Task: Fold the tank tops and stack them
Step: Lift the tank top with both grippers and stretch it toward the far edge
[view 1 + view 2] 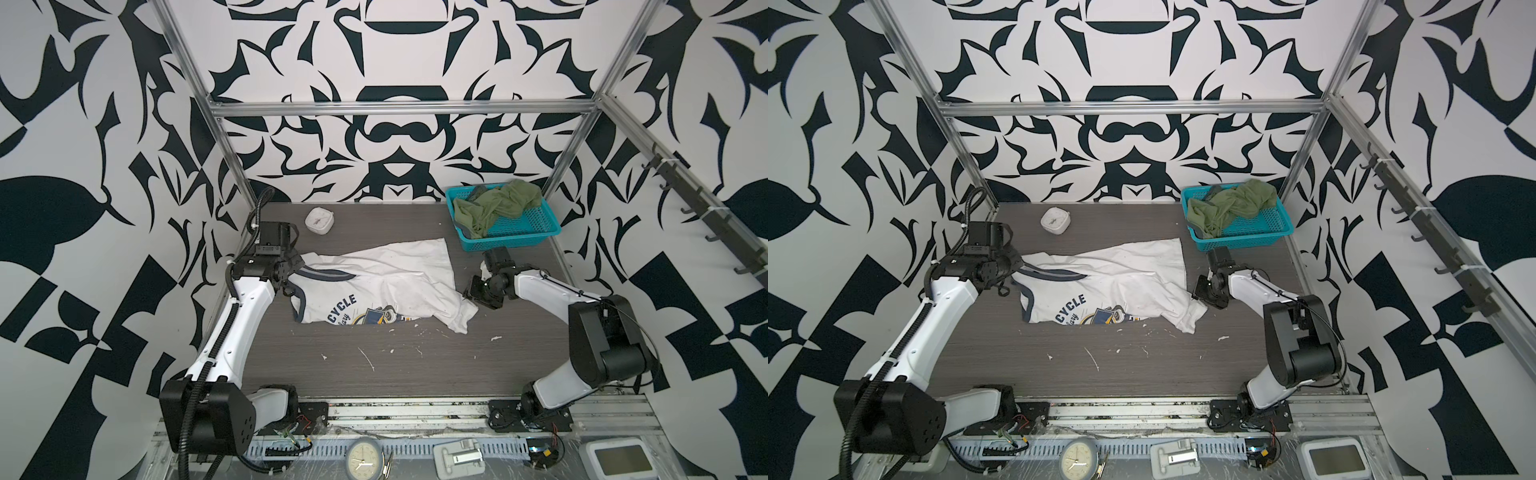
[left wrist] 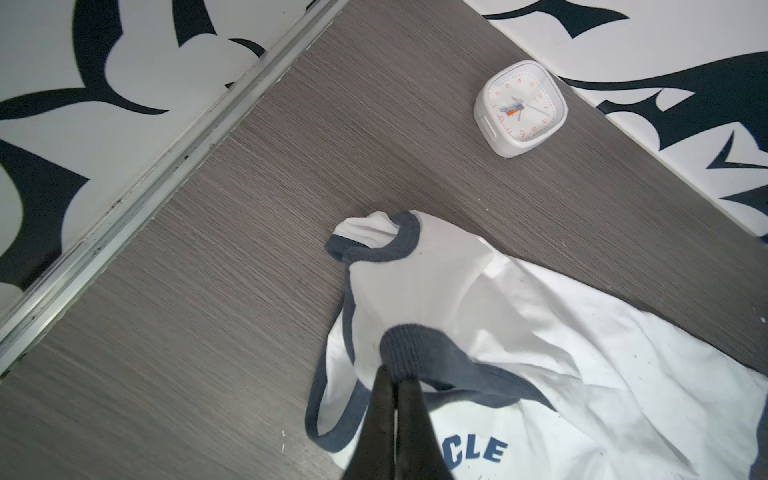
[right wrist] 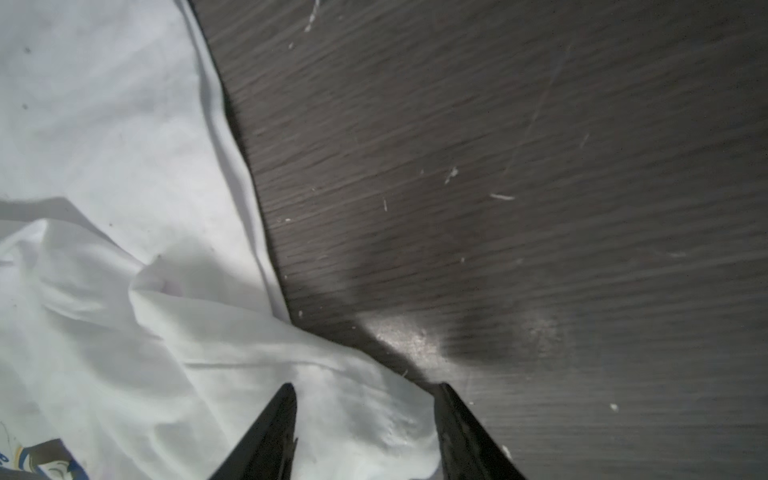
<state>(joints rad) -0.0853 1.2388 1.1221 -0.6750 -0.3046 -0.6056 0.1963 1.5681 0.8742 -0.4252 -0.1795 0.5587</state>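
Observation:
The white tank top [image 1: 386, 286] [image 1: 1113, 286] with navy trim lies rumpled and half spread across the middle of the table, its "CYCLE" lettering facing up. My left gripper [image 2: 397, 376] [image 1: 293, 270] is shut on the navy trim of a shoulder strap at the top's left end. My right gripper [image 3: 365, 388] [image 1: 468, 295] is open and low over the top's right corner, with white cloth between its fingers. The olive green tank top [image 1: 494, 205] [image 1: 1229, 203] lies bunched in the teal basket.
The teal basket [image 1: 528, 230] stands at the back right corner, just behind my right wrist. A small white square clock [image 1: 319, 222] [image 2: 521, 108] sits at the back left. Metal frame posts [image 1: 232, 166] and patterned walls close off the table's sides and back.

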